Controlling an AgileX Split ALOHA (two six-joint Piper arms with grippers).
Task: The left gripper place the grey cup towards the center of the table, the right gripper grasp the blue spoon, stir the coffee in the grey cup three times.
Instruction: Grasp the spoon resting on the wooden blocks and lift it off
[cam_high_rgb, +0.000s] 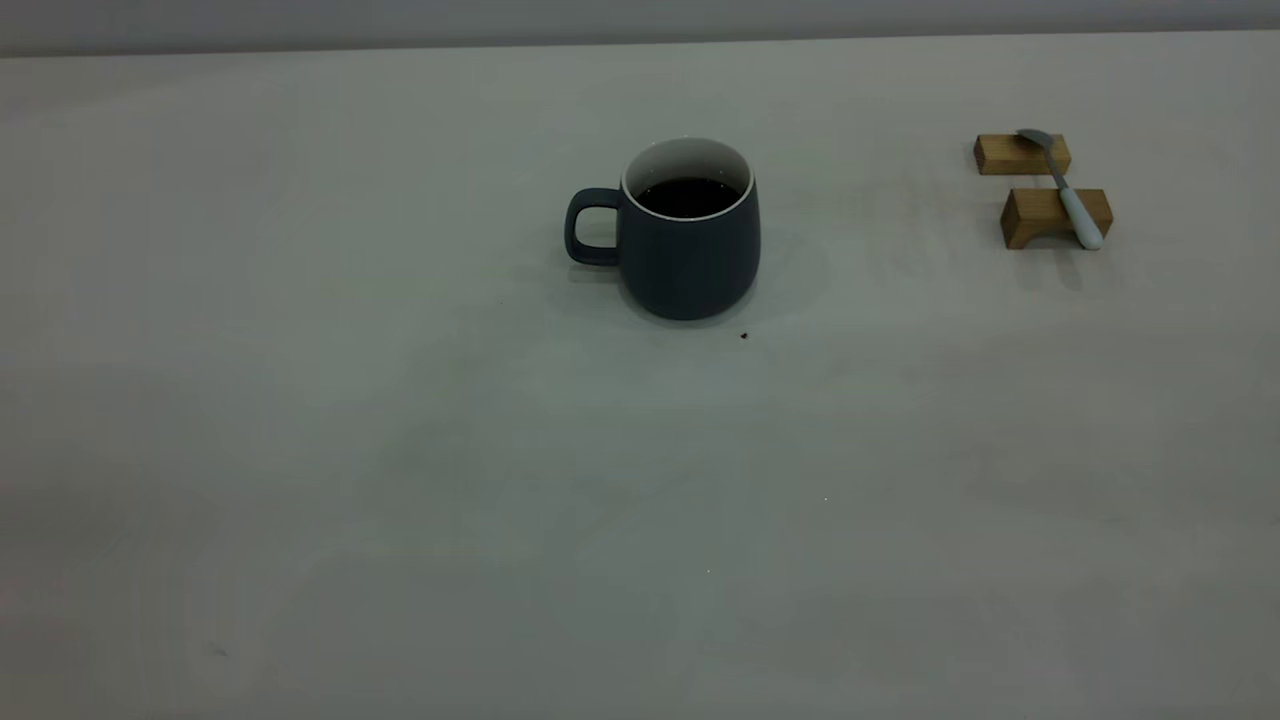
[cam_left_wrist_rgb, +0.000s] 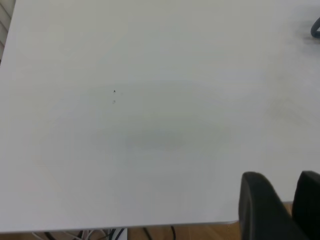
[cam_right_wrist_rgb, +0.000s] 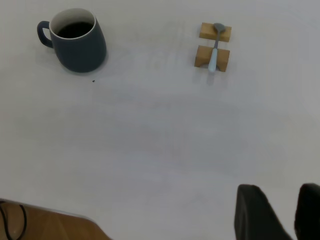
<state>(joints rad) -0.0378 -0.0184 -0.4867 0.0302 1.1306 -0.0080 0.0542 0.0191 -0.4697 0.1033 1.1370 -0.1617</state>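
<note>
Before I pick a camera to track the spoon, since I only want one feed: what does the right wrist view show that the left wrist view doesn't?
Only the right wrist view shows the grey cup with coffee, and the blue spoon lying across two wooden blocks. Only the left wrist view shows the left pincer, open, near the table's edge. Both show bare white table; the right pincer, also open, appears only in its own view.

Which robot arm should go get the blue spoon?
Probably the right one: the blue spoon lies on two wooden blocks at the table's right side, right of the grey cup.
</note>
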